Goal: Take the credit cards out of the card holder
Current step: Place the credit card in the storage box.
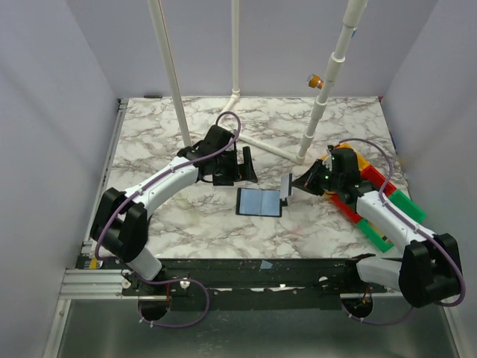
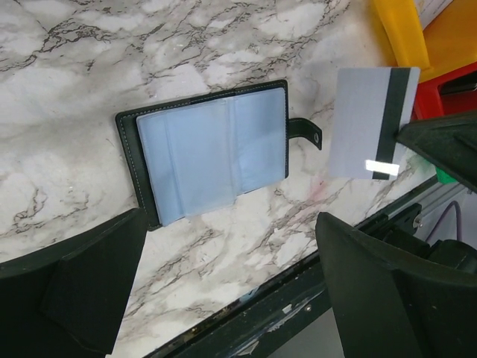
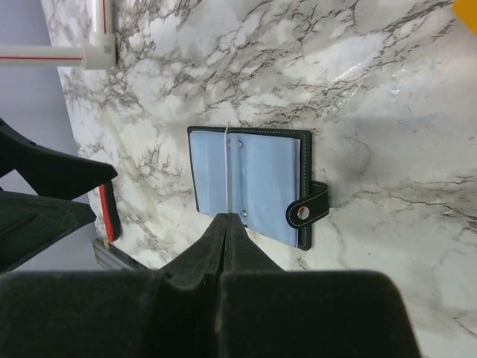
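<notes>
Shows card holder (image 1: 258, 202) spread open, bluish side up, mid-table (image 1: 164, 119) toward the near edge. Shows right gripper (image 1: 297, 185) pinched shut on a pale, dark-striped credit card (image 1: 286, 186), upright just beside the holder's right edge. Shows left gripper (image 1: 237, 165) spread wide and empty on the holder's far side.

marble table (image 1: 164, 134), white pipes (image 1: 173, 82), coloured bins (image 1: 406, 203)

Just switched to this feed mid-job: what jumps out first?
The right gripper is shut on a pale card with a dark stripe, held on edge just right of the card holder. That holder lies open in the middle of the table, bluish inside up. The left gripper hangs open beyond it.
</notes>
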You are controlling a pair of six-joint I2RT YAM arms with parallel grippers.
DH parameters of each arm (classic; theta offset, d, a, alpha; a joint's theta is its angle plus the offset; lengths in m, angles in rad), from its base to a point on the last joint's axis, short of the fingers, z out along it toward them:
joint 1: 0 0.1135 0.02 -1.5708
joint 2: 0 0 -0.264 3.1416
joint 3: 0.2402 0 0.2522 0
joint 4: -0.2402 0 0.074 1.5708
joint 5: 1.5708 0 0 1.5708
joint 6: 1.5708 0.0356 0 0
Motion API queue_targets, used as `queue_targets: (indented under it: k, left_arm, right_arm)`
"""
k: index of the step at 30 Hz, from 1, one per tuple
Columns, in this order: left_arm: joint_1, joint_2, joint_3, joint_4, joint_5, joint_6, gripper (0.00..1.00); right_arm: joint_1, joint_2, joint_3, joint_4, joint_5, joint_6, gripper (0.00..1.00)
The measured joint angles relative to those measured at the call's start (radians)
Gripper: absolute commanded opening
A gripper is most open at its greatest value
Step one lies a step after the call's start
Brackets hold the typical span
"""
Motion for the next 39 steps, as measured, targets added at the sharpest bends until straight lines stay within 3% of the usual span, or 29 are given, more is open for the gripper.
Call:
queue_targets:
  k: [9,19,28,39]
  left_arm:
    - [0.000,-0.061,-0.042,-0.002,0.005,0.022,0.98]
    - [0.000,-0.106,-0.108,0.008,0.035,0.022,0.98]
    - [0.000,-0.138,-0.133,0.032,0.042,0.025,0.99]
    - [0.000,-0.139,-0.146,0.038,0.044,0.025,0.98]
  right_arm:
    - [-0.064,-0.041,0.111,-0.205,0.151,-0.016,0.01]
    - [-0.116,-0.026,0.313,-0.438,0.438,-0.059,0.01]
    - [-0.121,0.109,0.412,-0.518,0.689,-0.095,0.01]
    - [-0.121,0.252,0.450,-0.528,0.834,-0.119,0.01]
